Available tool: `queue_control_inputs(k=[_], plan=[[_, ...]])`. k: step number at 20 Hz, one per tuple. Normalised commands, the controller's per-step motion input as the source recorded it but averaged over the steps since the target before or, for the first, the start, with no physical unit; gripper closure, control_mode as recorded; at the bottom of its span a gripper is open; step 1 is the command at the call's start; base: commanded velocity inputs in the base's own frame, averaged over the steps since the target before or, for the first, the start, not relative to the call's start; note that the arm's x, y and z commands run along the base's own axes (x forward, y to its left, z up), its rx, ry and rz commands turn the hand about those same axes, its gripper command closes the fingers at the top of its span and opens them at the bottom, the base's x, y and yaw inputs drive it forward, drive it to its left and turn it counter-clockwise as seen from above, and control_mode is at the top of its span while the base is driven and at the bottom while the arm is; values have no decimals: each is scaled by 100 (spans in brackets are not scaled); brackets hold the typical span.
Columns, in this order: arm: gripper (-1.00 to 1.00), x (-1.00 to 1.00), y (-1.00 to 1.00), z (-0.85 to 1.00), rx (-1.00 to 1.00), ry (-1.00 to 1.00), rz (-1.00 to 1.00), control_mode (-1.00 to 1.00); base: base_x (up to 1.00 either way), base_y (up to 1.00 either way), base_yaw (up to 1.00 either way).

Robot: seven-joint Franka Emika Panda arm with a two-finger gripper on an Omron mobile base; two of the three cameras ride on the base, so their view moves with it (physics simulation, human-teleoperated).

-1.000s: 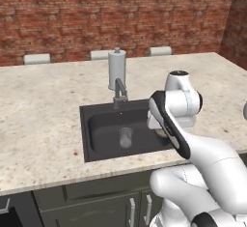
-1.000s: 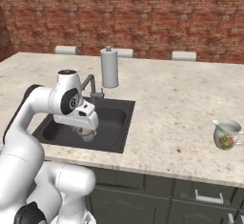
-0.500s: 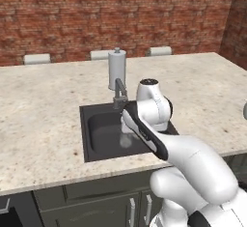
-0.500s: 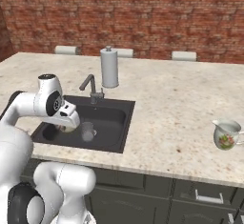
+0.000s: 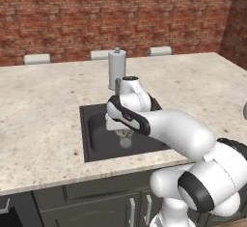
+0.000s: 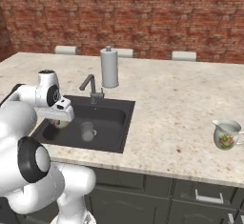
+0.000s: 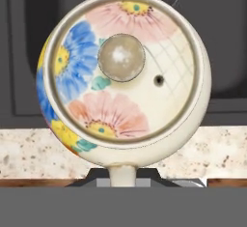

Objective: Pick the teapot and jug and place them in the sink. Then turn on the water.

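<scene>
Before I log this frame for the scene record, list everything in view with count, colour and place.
teapot: one, cream with blue, pink and yellow flowers, held close under the hand over the sink's left side.
drinking glass: one, clear, upright on the sink floor.
jug: one, cream-white with a red-green picture, on the counter far right of the sink.
sink: one, dark grey, set in the counter.
tap: one, dark grey, at the sink's back edge.
paper towel roll: one, grey-white, upright behind the tap.
counter: one, speckled beige.
brick wall: red-brown, behind.
hand: one, white, over the sink, carrying the teapot.
</scene>
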Motion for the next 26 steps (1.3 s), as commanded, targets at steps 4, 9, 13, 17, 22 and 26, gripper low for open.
queue_control_inputs(k=[4,9,13,17,22,26], plan=[[100,63,11,-23,0,5,7,-100,0,0,0],[100,49,0,-52,0,2,9,-100,0,0,0],[100,34,2,-67,0,4,9,-100,0,0,0],[100,36,7,-70,0,0,9,-100,0,0,0],[100,27,19,-59,0,6,7,-100,0,0,0],[100,27,26,-47,0,7,4,-100,0,0,0]])
